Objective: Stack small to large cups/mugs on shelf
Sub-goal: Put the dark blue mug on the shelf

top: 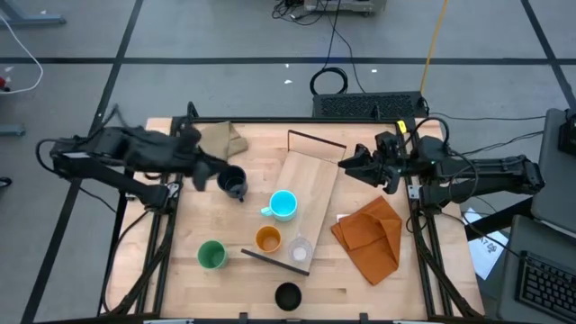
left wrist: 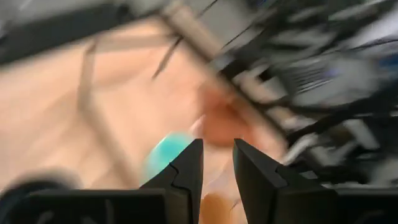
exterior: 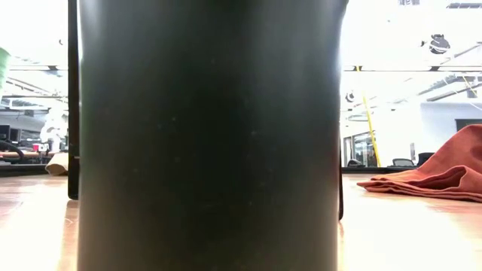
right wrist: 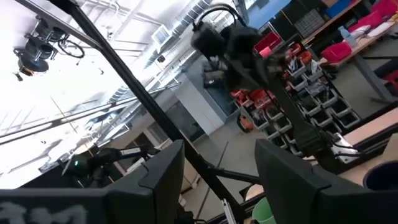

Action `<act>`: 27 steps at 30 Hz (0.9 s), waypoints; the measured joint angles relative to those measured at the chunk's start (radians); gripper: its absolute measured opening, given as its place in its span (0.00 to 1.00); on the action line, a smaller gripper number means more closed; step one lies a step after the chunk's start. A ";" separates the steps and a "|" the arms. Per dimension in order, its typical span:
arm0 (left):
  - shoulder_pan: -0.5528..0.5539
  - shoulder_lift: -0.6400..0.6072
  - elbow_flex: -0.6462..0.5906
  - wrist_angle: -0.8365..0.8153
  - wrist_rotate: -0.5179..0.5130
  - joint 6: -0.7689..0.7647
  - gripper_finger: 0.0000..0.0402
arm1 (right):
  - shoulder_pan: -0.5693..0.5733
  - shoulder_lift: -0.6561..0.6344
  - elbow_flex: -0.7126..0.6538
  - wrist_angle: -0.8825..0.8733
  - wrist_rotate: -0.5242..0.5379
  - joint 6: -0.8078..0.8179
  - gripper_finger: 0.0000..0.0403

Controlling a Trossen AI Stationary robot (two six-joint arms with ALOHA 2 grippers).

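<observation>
The middle of the low view was blocked by the black cup (exterior: 207, 135). A tan cloth (top: 220, 139) and an orange cloth (top: 369, 236) were laid beside the shelf (top: 306, 193), on which the light-blue mug (top: 283, 204) stood. The left hand (top: 216, 173), slightly parted and empty, was moving fast, high above the table. The right hand (top: 346, 165) was raised, half open and empty, by the shelf's far end.

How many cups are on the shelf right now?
3: the light-blue mug mid-board, the orange cup and the clear cup at the shelf's near end. None seem hidden.
</observation>
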 joint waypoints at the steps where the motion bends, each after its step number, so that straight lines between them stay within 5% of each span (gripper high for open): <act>1: 0.008 0.014 0.000 -0.059 -0.002 -0.049 0.22 | 0.000 0.000 0.000 -0.001 0.000 -0.001 0.46; 5: 0.043 0.067 0.000 -0.197 -0.003 -0.195 0.22 | 0.001 0.000 0.000 -0.002 -0.001 -0.001 0.46; 15: 0.131 0.225 0.000 -0.461 -0.014 -0.198 0.22 | 0.059 0.001 0.000 -0.068 0.000 -0.035 0.46; 27: 0.188 0.444 0.000 -0.424 0.178 -0.035 0.22 | 0.143 0.001 0.000 -0.068 0.006 -0.054 0.46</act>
